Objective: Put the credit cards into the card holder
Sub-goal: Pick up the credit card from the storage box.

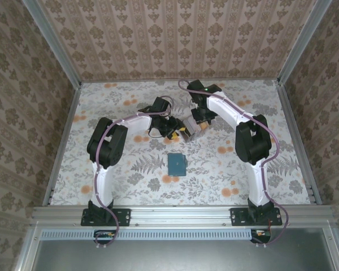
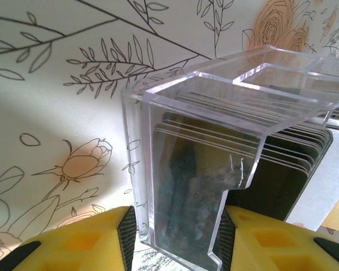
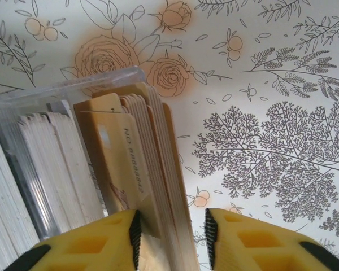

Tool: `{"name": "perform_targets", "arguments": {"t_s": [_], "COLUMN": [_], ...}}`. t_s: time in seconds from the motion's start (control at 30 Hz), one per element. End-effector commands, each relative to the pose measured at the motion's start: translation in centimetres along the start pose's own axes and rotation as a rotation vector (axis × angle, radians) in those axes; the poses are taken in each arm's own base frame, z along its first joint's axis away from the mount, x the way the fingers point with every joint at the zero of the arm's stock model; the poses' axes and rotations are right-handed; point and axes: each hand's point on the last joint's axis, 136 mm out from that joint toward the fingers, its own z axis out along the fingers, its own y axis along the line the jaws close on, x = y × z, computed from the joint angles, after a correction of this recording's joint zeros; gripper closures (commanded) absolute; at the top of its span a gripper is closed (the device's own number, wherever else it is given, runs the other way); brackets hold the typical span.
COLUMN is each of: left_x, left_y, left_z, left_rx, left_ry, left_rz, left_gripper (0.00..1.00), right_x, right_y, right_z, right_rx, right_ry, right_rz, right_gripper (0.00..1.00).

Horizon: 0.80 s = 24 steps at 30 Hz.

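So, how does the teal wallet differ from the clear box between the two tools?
The teal wallet is opaque; the clear box is see-through. The wallet lies flat and closed with nothing touching it; the box sits between the fingers of the left tool. The wallet shows no cards; the box is packed with tan cards and white cards standing on edge. Both are small and roughly rectangular.

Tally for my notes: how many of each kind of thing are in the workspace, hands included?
Wallet: 1
Clear box: 1
Hands: 2 (left hand, right hand)
Cards in the box: too tightly packed to count
Total: 4, cards aside
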Motion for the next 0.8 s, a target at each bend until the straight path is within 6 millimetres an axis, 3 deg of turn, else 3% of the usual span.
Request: {"name": "perform_targets", "arguments": {"t_s": [0.0, 0.53, 0.77], "left_x": [1.17, 1.24, 1.29], "left_y": [6.7, 6.9, 6.97], "left_z": [1.95, 2.11, 2.14], "left_rx": [-0.212, -0.215, -0.216], "left_ry": [0.044, 0.051, 0.054], "left_rz": [-0.089, -0.087, -0.085], "left_gripper": [0.56, 0.56, 0.56], "right_x": [-0.11, -0.08, -0.17], "right_y": [-2.4, -2.51, -2.78], "right_z": [-1.28, -1.53, -1.91], "right_rx": [0.096, 0.118, 0.141], "right_ry": [-0.025, -0.029, -0.043], "right_rz": [0.0, -0.008, -0.002], "right_gripper": [0.67, 0.68, 0.77]}}
